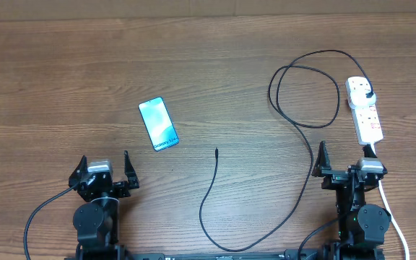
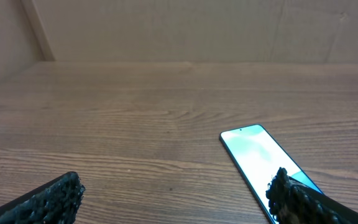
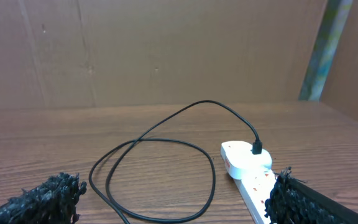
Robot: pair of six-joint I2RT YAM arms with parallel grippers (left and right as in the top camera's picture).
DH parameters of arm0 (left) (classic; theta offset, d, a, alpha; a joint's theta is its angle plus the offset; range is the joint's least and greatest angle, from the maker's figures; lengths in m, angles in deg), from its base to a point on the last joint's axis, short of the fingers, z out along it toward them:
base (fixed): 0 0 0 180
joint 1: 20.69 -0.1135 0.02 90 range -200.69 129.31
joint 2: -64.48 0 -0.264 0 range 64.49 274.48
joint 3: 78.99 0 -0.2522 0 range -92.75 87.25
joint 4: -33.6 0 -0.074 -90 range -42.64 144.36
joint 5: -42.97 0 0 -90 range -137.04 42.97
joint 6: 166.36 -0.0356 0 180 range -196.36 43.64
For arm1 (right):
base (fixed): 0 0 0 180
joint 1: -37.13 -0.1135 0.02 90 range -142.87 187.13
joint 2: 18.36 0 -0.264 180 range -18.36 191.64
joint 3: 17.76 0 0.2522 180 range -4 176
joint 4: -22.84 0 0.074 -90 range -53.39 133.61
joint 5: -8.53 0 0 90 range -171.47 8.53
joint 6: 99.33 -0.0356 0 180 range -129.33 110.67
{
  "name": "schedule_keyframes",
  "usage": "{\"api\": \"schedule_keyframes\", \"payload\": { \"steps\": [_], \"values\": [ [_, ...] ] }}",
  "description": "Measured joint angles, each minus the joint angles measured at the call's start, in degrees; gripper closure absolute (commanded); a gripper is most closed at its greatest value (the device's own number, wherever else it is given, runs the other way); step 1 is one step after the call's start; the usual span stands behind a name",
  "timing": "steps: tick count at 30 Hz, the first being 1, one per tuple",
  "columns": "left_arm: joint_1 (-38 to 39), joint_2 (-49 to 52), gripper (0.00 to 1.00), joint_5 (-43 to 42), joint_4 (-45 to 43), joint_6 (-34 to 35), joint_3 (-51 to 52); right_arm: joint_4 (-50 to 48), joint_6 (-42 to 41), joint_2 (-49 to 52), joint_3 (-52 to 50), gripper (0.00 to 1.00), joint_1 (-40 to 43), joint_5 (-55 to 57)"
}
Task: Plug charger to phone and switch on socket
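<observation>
Brown wooden table (image 1: pixel 193 72) | long thin black charger cable (image 1: pixel 216 162) plugged into white power strip (image 1: pixel 365 108) at right, tip loose mid-table | slim cyan-screened phone (image 1: pixel 157 124) lies apart, left of tip | I see left gripper (image 1: pixel 105 157) and right gripper (image 1: pixel 347 153) spread wide, empty

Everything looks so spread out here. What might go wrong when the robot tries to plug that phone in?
The charger's connector tip is tiny and lies flat, so grasping it may fail. The phone lies loose and could slide when pushed. The cable loops beside the socket and might tangle when pulled.
</observation>
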State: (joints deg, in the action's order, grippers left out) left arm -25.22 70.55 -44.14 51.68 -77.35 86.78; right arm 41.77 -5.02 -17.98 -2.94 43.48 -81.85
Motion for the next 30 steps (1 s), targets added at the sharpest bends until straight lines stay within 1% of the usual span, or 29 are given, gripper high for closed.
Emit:
{"api": "schedule_keyframes", "payload": {
  "steps": [24, 30],
  "values": [
    [0.0, 0.0, 0.01, -0.1, 0.0, 0.0, 0.0, 0.0, 0.0, 0.0, 0.0, 0.0, 0.0, 0.0],
    [0.0, 0.0, 0.01, -1.2, 0.2, 0.0, 0.0, 0.0, 0.0, 0.0, 0.0, 0.0, 0.0, 0.0]
  ]
}}
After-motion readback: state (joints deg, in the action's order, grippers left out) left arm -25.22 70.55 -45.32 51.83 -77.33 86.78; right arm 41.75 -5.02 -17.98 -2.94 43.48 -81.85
